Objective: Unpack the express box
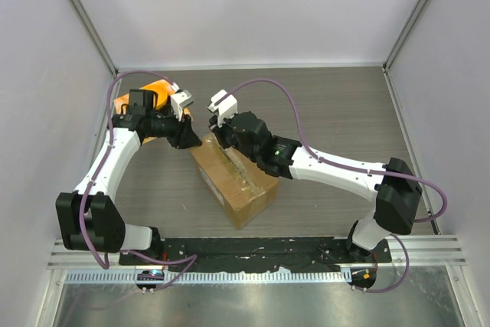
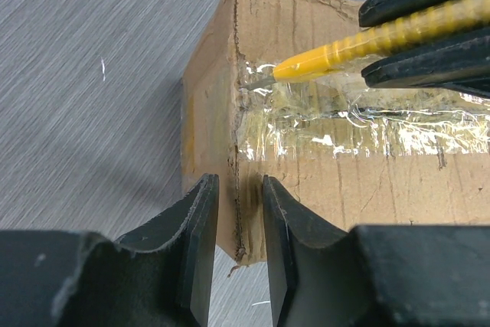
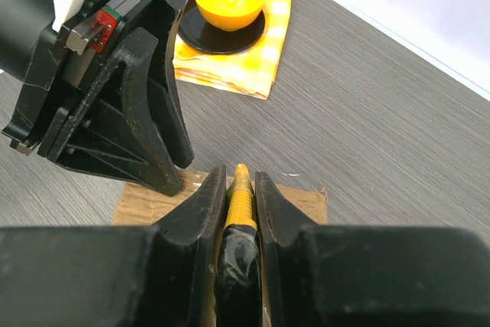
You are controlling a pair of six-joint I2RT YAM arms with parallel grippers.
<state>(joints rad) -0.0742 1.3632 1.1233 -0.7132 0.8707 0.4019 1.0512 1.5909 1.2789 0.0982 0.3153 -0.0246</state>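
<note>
Corrugated express box (image 1: pixel 237 181); right claw (image 3: pixel 240 178) clamps ribbed yellow cutter (image 2: pixel 360 44); left claw (image 2: pixel 238 181) straddles box corner, grip unclear; checkered cloth (image 3: pixel 237 74) upper left

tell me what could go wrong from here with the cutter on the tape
The tip of the yellow cutter sits at the very end of the taped seam; it may slip off the edge of the express box or gouge cardboard.
The left gripper straddles only the box's end edge, so the box may pivot when the cutter drags.
The right gripper sits close to the left one; they could collide.
</note>
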